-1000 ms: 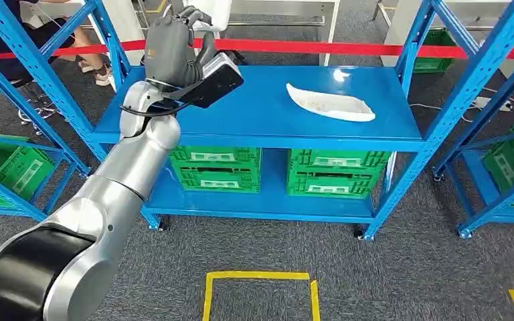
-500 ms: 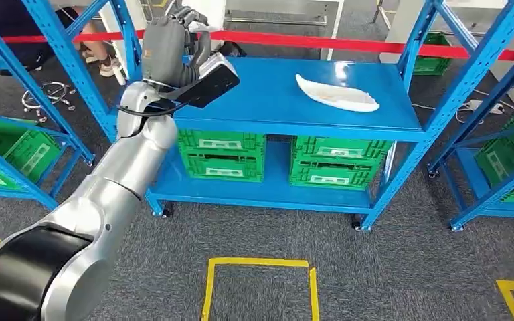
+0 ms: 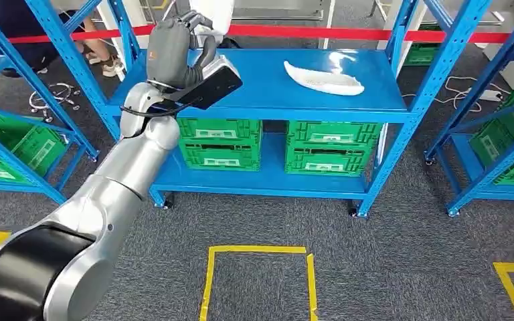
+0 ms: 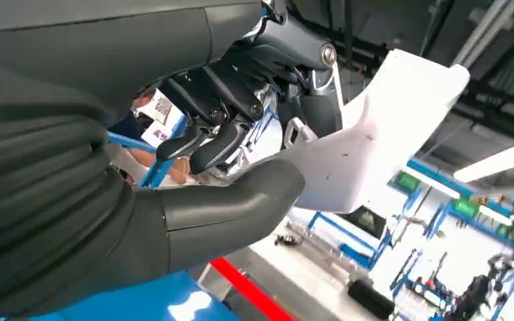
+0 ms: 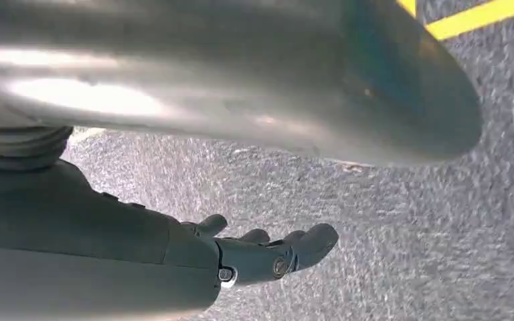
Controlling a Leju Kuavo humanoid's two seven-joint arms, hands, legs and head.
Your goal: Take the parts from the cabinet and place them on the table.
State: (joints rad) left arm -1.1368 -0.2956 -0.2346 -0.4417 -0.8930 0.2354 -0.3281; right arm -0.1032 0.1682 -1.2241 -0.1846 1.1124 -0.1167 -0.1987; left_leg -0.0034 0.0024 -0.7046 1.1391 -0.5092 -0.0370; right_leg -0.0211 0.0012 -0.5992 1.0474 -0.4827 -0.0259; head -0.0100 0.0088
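Left hand (image 3: pixel 174 50): raised at 11 o'clock of the head view, over the left end of the blue table (image 3: pixel 268 100); thumb and dark fingers (image 4: pixel 217 137) are closed around a white part (image 4: pixel 375 144), whose top pokes up behind the hand. Second white part (image 3: pixel 322 78): long, curved shell lying flat on the table top at 1 o'clock, well apart from the left hand. Right hand (image 5: pixel 268 257): hangs over grey carpet, fingers loosely apart and holding nothing. Green crates (image 3: pixel 271 147): two stacks of two side by side on the lower shelf, under the table top. Red tape (image 3: pixel 308 32): stretched behind the table at 12 o'clock. Blue racks (image 3: pixel 13 134): at 9 and 3 o'clock, holding more green crates. Yellow floor square (image 3: pixel 258 277): at 6 o'clock. A person's feet (image 3: pixel 104 63): at 11 o'clock, beyond the left rack.
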